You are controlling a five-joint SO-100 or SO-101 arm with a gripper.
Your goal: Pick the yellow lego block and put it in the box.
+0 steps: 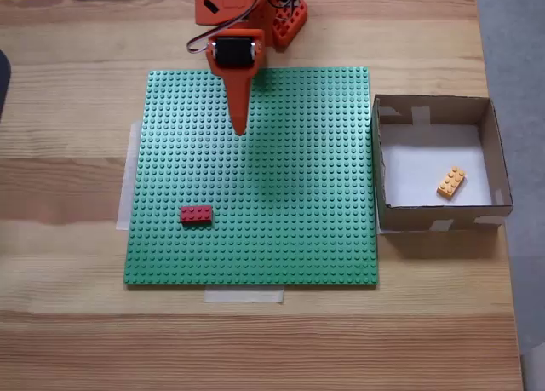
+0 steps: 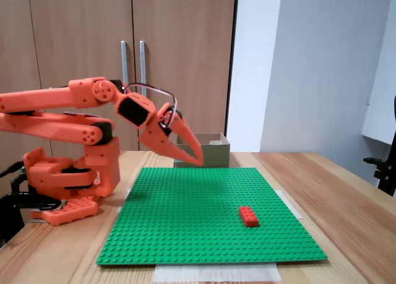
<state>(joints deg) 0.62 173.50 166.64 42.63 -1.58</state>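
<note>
A wooden table [image 1: 68, 323] carries a green baseplate [image 1: 281, 238]; the box [image 1: 502, 165]; seemingly tape strips [image 1: 243, 296].

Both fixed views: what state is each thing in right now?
Gripper: shut, empty, above the green baseplate.
Yellow lego block: lying flat inside the box.
Box: open-topped, beside the baseplate.
Red brick: flat on the baseplate, untouched.

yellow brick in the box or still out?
In. The yellow lego block lies on the white floor of the box; gripper is over the green baseplate.
</note>
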